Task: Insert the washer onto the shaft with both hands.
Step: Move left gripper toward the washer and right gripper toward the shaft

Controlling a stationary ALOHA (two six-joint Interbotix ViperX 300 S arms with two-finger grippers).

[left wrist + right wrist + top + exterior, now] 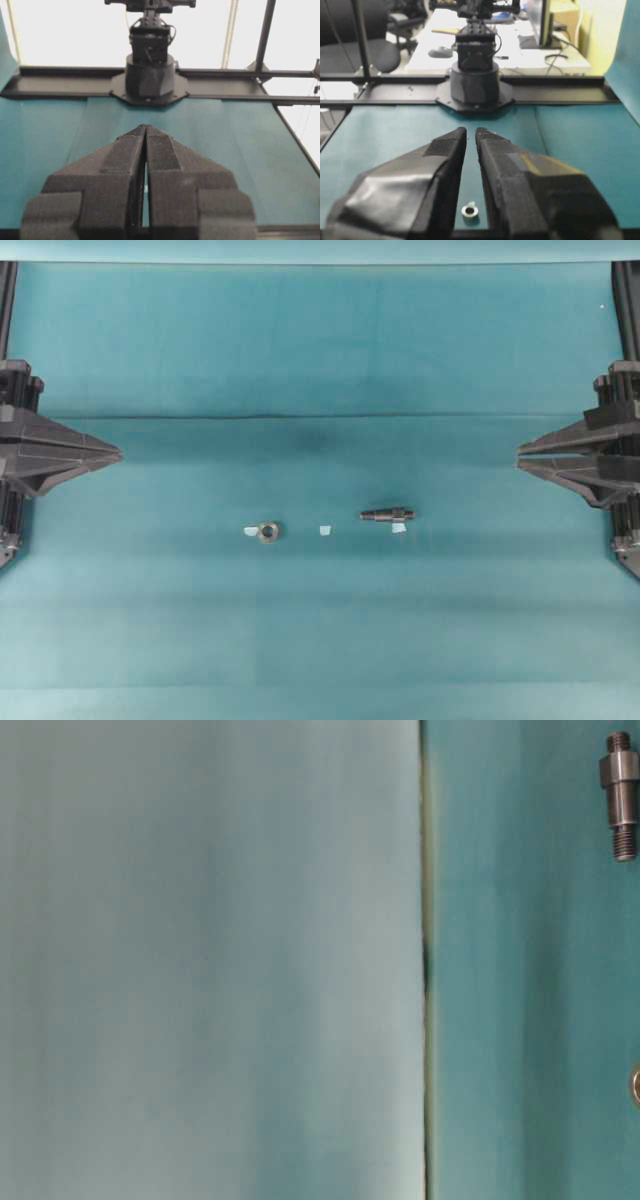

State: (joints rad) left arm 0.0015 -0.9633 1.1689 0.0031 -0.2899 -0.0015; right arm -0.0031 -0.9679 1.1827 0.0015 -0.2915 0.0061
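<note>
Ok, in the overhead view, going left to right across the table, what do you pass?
Left gripper → pale tape scrap → washer → second tape scrap → shaft, with a third tape scrap just below its right end → right gripper.

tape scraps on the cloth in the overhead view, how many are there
3. One tape scrap touches the washer's left side, one lies alone between the washer and the shaft, and one sits just below the shaft. None seems hidden.
</note>
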